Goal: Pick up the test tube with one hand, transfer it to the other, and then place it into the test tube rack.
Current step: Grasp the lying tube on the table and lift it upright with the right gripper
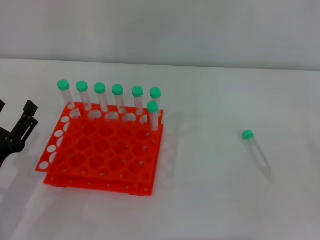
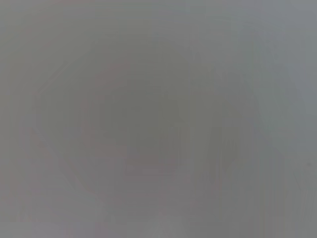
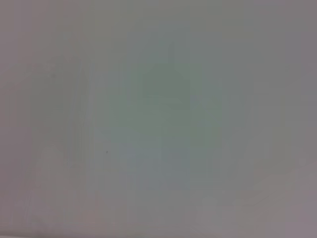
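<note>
white table (image 1: 210, 200) against a pale wall; orange-red rack (image 1: 102, 152) at left centre, seven capped tubes (image 1: 118, 102) upright along its far rows. lying flat well to the right of the rack, the tube (image 1: 257, 154): clear, slender, green cap toward the far side, tapered tip toward the near right. left gripper (image 1: 22, 131) at the left edge, beside the rack, fingers seemingly spread, nothing held. right gripper out of sight; both wrist views blank grey, nothing readable. task judged not yet begun: tube untouched, no grasp, no handover. likely risks: a round, smooth tube rolling or skidding off under a poorly centred pinch; slipping loose at the handover if released too soon; tip catching a hole rim, or knocking the standing tubes, if brought down tilted
</note>
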